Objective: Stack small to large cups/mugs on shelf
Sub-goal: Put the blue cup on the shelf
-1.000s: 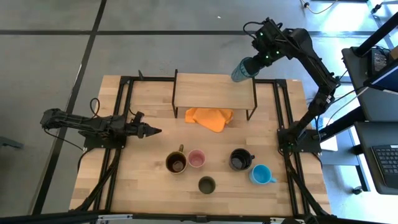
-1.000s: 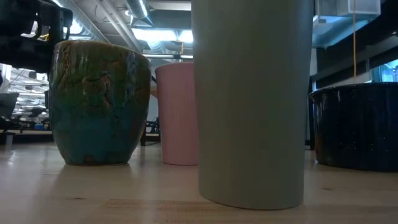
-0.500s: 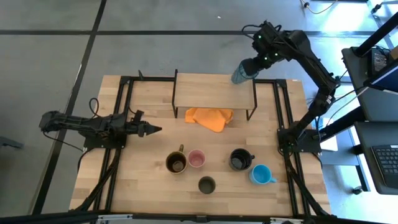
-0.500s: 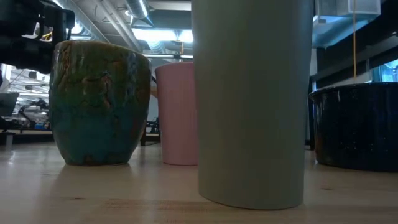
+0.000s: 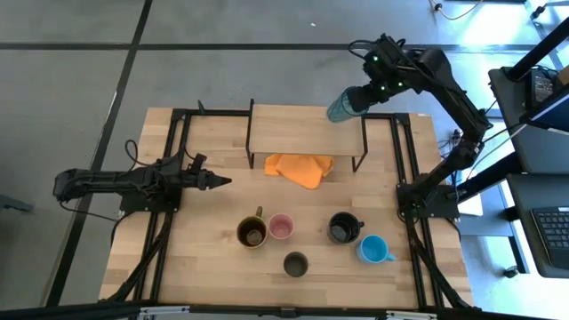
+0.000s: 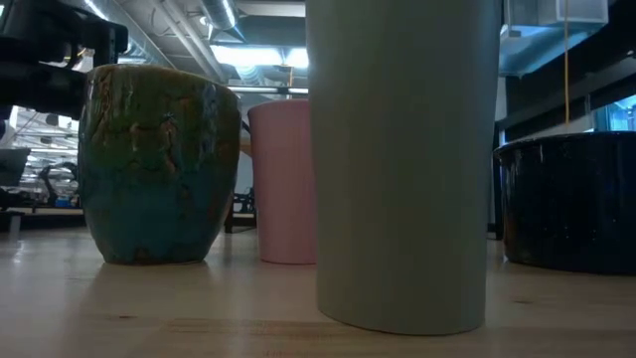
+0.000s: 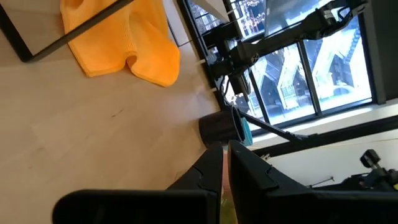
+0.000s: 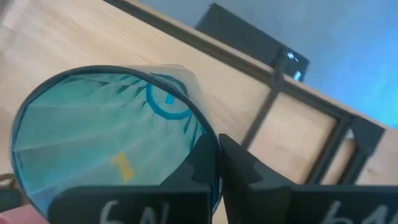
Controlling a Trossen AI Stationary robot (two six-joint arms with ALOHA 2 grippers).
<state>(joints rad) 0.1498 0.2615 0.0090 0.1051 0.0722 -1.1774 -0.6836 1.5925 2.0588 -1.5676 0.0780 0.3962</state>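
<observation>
My right gripper (image 5: 357,96) is shut on the teal patterned tumbler (image 5: 341,105), held in the air over the far right corner of the light-wood shelf (image 5: 302,131). The tumbler's open mouth fills the right wrist view (image 8: 112,137). My left gripper (image 5: 224,182) is shut and empty, low over the table's left half. On the near part of the table stand the mustard-brown mug (image 5: 252,233), pink cup (image 5: 281,226), black mug (image 5: 342,228), light blue mug (image 5: 373,249) and olive-grey cup (image 5: 295,263). My right gripper holds the tumbler by its rim (image 8: 208,146), one finger inside the mouth and one outside, pinching the wall. The fingers come from the table's far right side. The tumbler is lifted clear of the shelf and tilted.
An orange cloth (image 5: 300,169) lies on the table, partly under the shelf's near edge. Black metal frame rails (image 5: 169,169) run along both sides of the table. In the low view the olive-grey cup (image 6: 402,159) stands close in front of the others.
My right gripper has carried the tumbler a little toward the table's left and near side, closer over the shelf's far right corner. My left arm has shifted slightly, its gripper staying shut over the same spot.
</observation>
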